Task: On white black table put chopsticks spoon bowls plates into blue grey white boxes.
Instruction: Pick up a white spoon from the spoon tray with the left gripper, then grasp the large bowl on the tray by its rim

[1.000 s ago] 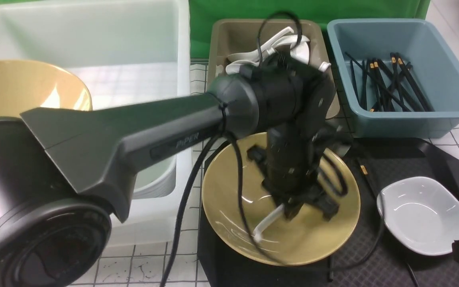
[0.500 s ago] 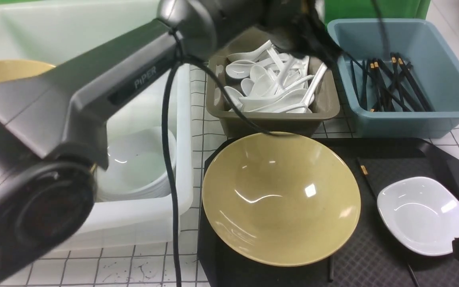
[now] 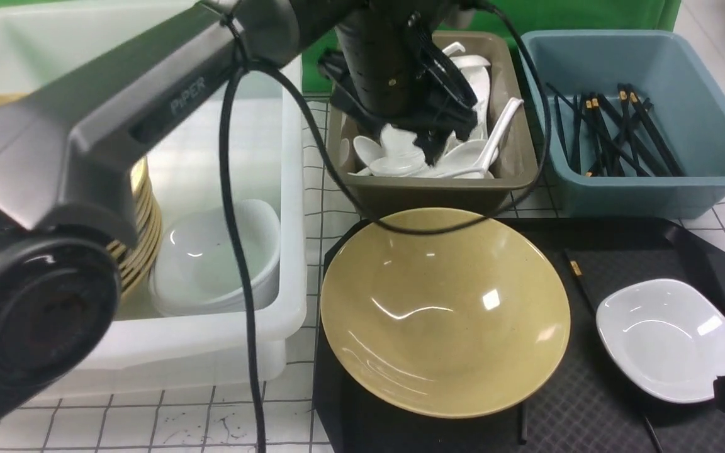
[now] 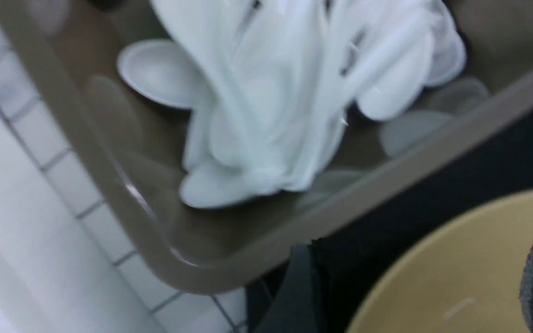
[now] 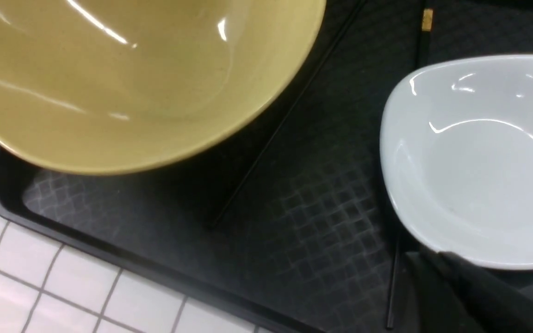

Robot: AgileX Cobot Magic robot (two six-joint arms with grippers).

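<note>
Many white spoons [image 3: 400, 148] lie in the box [image 3: 523, 165] beneath the left gripper's [image 4: 419, 286] parted fingers.

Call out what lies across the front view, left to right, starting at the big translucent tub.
Translucent white box → olive-grey box → dusty-blue box with chopsticks. Nearer, on the black tray: tan bowl → white plate.
</note>
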